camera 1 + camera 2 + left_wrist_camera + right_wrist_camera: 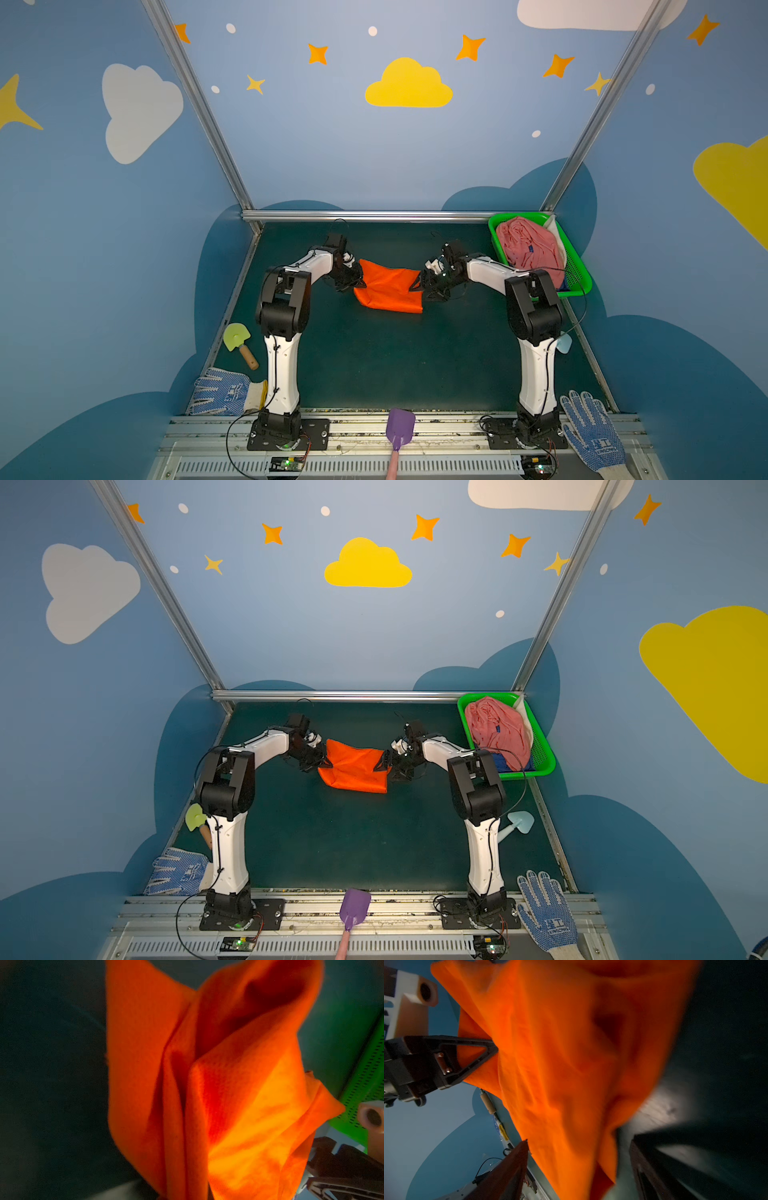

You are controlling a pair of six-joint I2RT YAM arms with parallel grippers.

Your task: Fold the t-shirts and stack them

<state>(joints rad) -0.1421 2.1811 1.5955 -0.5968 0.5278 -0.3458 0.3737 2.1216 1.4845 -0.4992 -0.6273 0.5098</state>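
Blue walls with cloud and star shapes close in a dark green tabletop, framed by aluminium rails. Near its middle, toward the far side, the orange t-shirt is strung between the two arms. It is bright, plain orange, gathered into a roughly rectangular bundle of several layers. Its upper edge sags in a shallow dip between the two raised corners, and its lower edge hangs toward the table; whether it touches cannot be told.

The left gripper is clenched on the shirt's left upper corner. In the left wrist view the cloth fills the frame in long soft folds, glowing lighter where light passes through.

The right gripper sits at the opposite upper corner. In the right wrist view its fingers stand wide apart with the blurred orange cloth running between them, not pinched.

At the far right corner a green mesh basket holds the crumpled pink t-shirt, with the dark blue t-shirt showing beneath it. Blue-dotted work gloves lie at the near corners, well apart from the orange shirt.
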